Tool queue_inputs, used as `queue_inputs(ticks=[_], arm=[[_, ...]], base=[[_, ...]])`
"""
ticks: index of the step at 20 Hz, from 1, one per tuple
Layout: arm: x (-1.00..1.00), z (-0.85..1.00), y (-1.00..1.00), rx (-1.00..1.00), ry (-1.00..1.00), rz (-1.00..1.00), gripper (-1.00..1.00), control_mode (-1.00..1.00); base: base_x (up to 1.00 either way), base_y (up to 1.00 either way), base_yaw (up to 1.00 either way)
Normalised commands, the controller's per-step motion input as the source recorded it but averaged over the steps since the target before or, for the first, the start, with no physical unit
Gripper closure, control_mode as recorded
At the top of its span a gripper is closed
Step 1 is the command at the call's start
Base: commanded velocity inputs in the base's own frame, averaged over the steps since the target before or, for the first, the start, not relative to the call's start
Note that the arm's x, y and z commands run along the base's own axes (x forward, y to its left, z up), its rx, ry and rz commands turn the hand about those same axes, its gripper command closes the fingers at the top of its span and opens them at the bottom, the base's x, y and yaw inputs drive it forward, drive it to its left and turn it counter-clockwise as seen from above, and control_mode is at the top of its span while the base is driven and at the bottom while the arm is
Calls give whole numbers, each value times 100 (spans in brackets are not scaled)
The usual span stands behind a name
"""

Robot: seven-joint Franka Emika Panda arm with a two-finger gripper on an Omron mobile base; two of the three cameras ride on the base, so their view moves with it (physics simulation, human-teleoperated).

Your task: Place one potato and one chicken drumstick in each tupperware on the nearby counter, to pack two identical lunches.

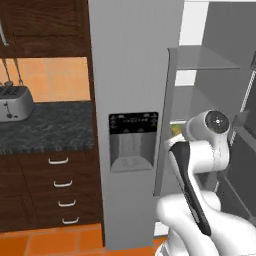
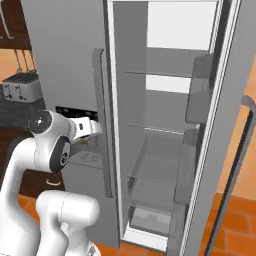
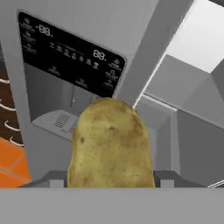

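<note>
A brown, lumpy potato point(image 3: 110, 146) sits upright between the two dark fingertips point(image 3: 53, 179) of my gripper point(image 3: 109, 180), which is shut on it. The hand hangs in front of the grey fridge door, level with its dispenser panel point(image 3: 72, 61). From the right base view the white hand point(image 2: 86, 127) points at that door, with a sliver of the potato point(image 2: 82, 141) under it. A yellowish bit of the potato point(image 1: 176, 129) peeks out beside the arm. The black speckled counter point(image 1: 45, 127) lies to the left. The tupperware and the chicken drumstick are out of view.
The fridge's right side stands open, with glass shelves point(image 2: 160, 127) and a lower drawer inside, and its door point(image 2: 235, 150) swung far right. A silver toaster point(image 1: 15, 102) stands on the counter. Dark wood drawers point(image 1: 60, 190) sit below it, over an orange tiled floor.
</note>
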Motion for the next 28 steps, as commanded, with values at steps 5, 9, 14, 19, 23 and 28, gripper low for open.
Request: queue_inputs(ticks=[5, 9, 14, 19, 23, 28], arm=[[0, 0, 0, 0, 0, 0, 100, 100], [0, 0, 0, 0, 0, 0, 100, 100], [0, 0, 0, 0, 0, 0, 100, 100], [0, 0, 0, 0, 0, 0, 100, 100], [0, 0, 0, 0, 0, 0, 100, 100], [0, 0, 0, 0, 0, 0, 100, 100]], base=[[18, 100, 11], [81, 100, 5], [67, 100, 1], [14, 100, 0], [29, 100, 0], [44, 100, 0]])
